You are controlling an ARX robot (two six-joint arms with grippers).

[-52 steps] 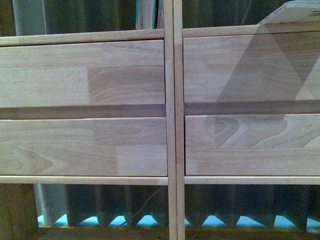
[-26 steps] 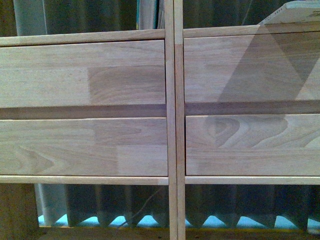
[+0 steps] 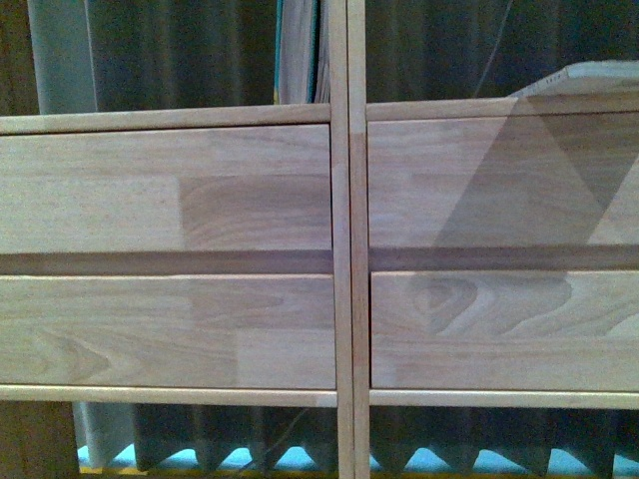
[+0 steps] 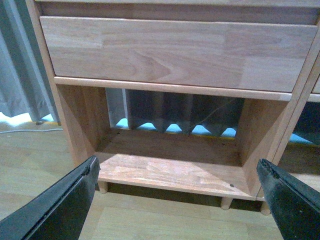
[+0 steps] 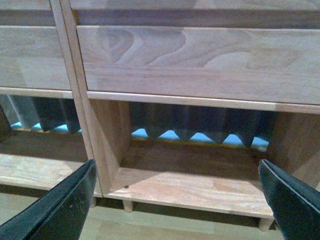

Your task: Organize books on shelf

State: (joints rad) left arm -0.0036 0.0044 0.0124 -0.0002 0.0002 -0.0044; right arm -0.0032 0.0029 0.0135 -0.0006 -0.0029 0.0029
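Note:
The light wood shelf (image 3: 340, 249) fills the front view with four plain drawer fronts. In its upper left compartment a teal-covered book (image 3: 321, 50) with greyish page edges stands upright against the centre divider. In the upper right compartment a pale book (image 3: 589, 80) lies tilted, only its edge showing. Neither gripper shows in the front view. My left gripper (image 4: 175, 210) is open and empty, facing the shelf's (image 4: 170, 50) bottom left compartment. My right gripper (image 5: 177, 210) is open and empty, facing the shelf's (image 5: 200, 60) bottom right compartment.
A grey pleated curtain (image 3: 180, 55) hangs behind the open-backed shelf, with a cyan strip (image 4: 172, 128) under its hem. The shelf stands on short peg legs (image 4: 226, 202) on a pale wood floor (image 4: 30, 155). Both bottom boards (image 5: 200, 187) are bare.
In the front view the shelf has slid downward in the picture, so more of the upper compartments and the books shows. No gripper is seen in those frames.

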